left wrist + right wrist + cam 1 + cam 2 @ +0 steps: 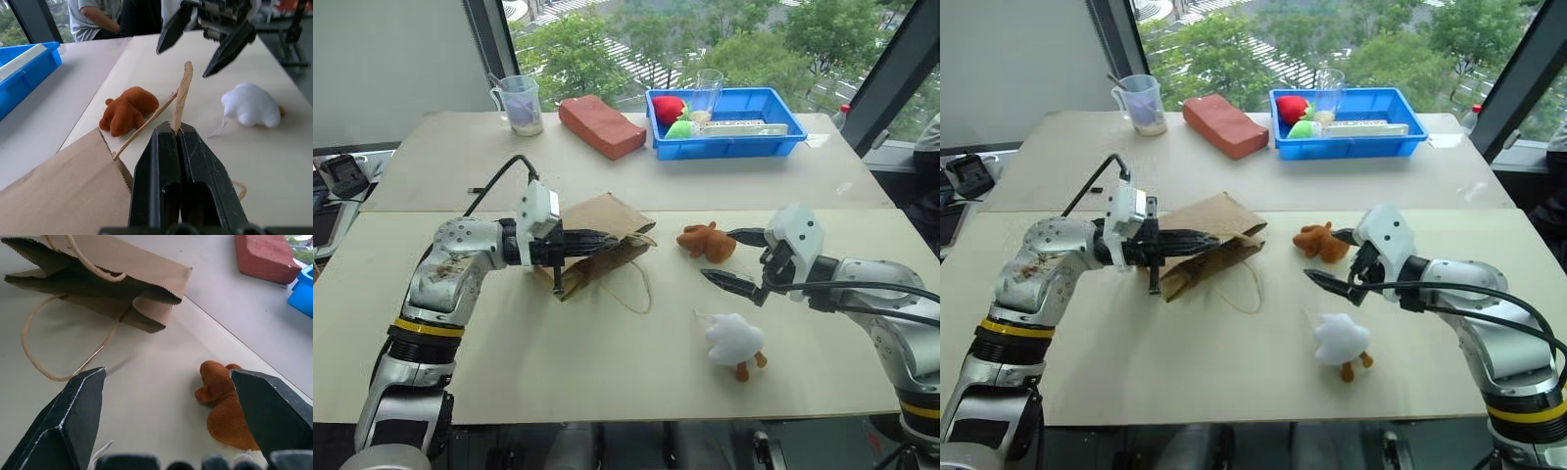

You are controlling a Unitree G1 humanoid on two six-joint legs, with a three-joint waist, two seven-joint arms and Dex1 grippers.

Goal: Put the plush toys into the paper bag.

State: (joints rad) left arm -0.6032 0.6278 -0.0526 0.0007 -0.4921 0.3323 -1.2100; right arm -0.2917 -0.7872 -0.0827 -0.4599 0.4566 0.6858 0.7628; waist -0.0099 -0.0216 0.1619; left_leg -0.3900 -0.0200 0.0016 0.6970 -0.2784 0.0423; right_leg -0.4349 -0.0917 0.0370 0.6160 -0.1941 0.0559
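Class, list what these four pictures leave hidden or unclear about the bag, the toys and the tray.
- Paper bag: the inside is dark in the right wrist view; contents cannot be told.
- White toy: its face is turned away.
- Brown toy: partly behind the right end effector finger.
- Blue tray: red and green items too small to identify.

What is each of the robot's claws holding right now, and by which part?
The left gripper is shut on the paper bag's cord handle. The right gripper is open and holds nothing, poised near the reddish-brown plush toy.

Table point(607, 372) with bag point(607, 230), two plush toys point(708, 241)
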